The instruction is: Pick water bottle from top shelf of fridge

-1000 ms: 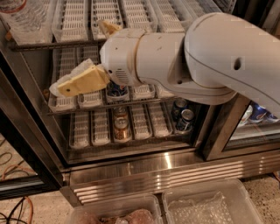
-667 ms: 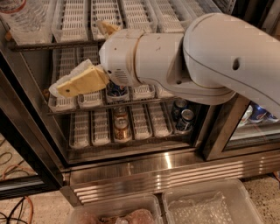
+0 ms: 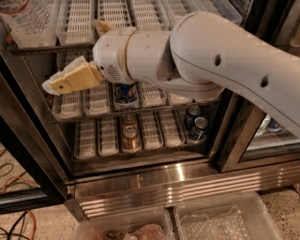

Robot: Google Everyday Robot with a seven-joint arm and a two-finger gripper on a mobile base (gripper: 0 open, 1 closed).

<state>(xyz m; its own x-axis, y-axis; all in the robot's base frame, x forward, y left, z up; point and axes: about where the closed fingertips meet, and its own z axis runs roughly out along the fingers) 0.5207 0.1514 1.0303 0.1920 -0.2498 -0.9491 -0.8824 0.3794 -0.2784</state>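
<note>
End effector hangs inside the open fridge, in front of the left lanes of the second rack, its tan tip pointing toward 9 o'clock. It is released; nothing shows in its grasp.

Bottle sits at the far left end of the top shelf, one level above the end effector and a little to the left of it. From the tip it lies at roughly 11 o'clock, near but apart. The frame cuts off its upper part, so its full length is not shown; the ribbed body with the reddish band seems to run up and away toward 11 o'clock, and I cannot say for certain whether it stands upright.

Arm comes in from 3 o'clock and crosses the middle of the rack, above a Pepsi can that sits just below the wrist.

By my reading the coming move is a rise toward 11 o'clock, lifting the tip past the shelf's front rail to the level of the bottle's body.
</note>
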